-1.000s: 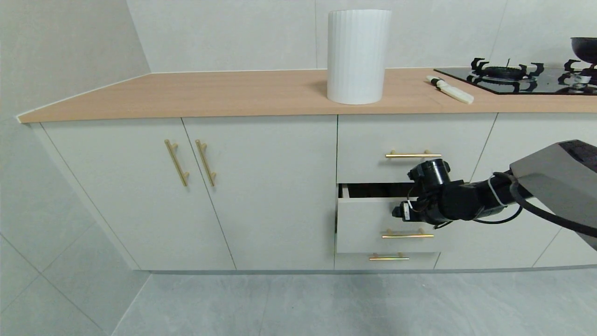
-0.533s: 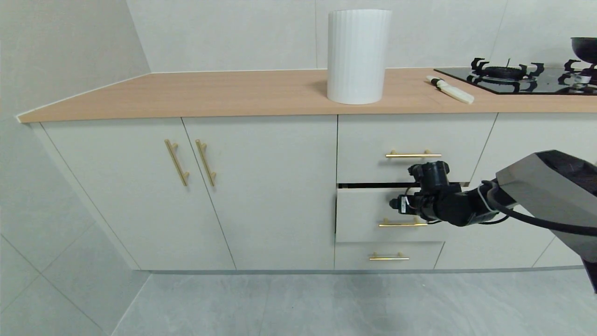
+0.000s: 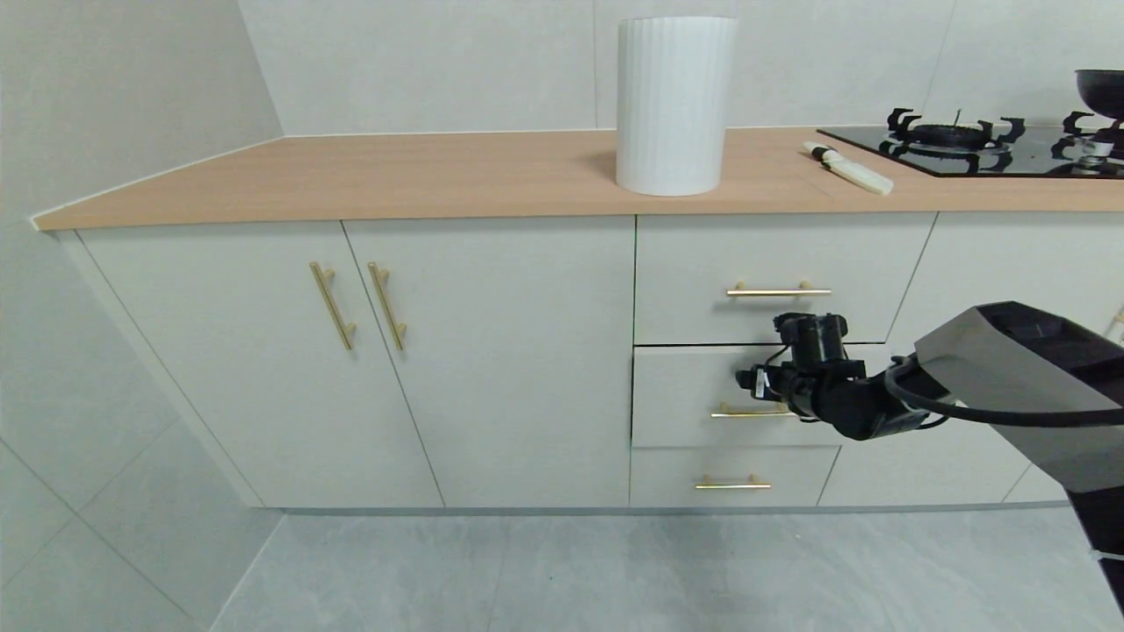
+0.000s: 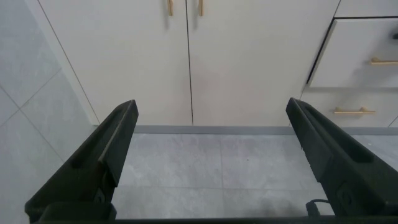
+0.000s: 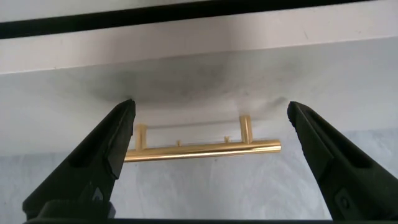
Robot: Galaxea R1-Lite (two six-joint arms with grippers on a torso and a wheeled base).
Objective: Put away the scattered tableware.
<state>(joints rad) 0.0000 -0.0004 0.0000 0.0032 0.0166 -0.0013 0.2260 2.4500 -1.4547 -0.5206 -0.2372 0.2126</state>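
Note:
A white-handled utensil point(image 3: 847, 168) lies on the wooden countertop point(image 3: 395, 175) beside the stove. My right gripper point(image 3: 766, 386) is at the front of the middle drawer point(image 3: 685, 395), just above its gold handle point(image 3: 746, 412). Seen from the right wrist, the gripper point(image 5: 208, 162) is open, its fingers point(image 5: 99, 162) standing wide to either side of the handle point(image 5: 202, 149) and holding nothing. The drawer front point(image 5: 186, 68) sits almost flush, with a thin dark gap along its top. My left gripper point(image 4: 211, 155) hangs open over the floor in front of the cabinets.
A tall white ribbed cylinder point(image 3: 674, 105) stands on the counter above the drawers. A gas stove point(image 3: 975, 145) with a dark pan point(image 3: 1102, 88) is at the right. Double cabinet doors point(image 3: 351, 351) are to the left, and grey tiled floor point(image 3: 527, 570) lies below.
The middle drawer has gone from partly open to almost flush with the cabinet. My right gripper moved in toward the cabinet with it.

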